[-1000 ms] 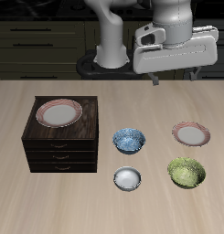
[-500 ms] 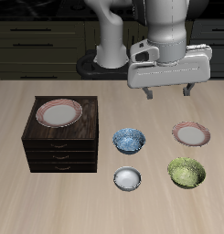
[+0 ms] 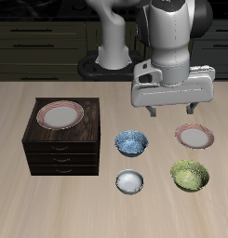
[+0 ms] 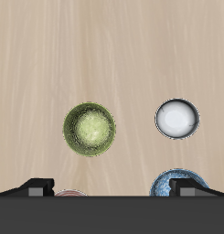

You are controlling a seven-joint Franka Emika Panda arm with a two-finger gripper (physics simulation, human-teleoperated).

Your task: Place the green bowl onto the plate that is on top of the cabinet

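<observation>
Green bowl (image 3: 190, 175) upright (round, no long axis), gripper (image 3: 172, 107) above.

Heads up, your wrist view loses a lot behind the gripper (image 4: 112, 186) body: the blue patterned bowl (image 4: 180, 184) beside the white-grey bowl (image 4: 177, 118) is half swallowed by that dark housing, and only a sliver of a red-pink plate rim (image 4: 70, 194) peeks out just past the green bowl (image 4: 90, 129). The cabinet doesn't show there at all. From the exterior view you can't really tell how far apart the fingers (image 3: 154, 109) sit, and the arm's top is cut off by the frame.
</observation>
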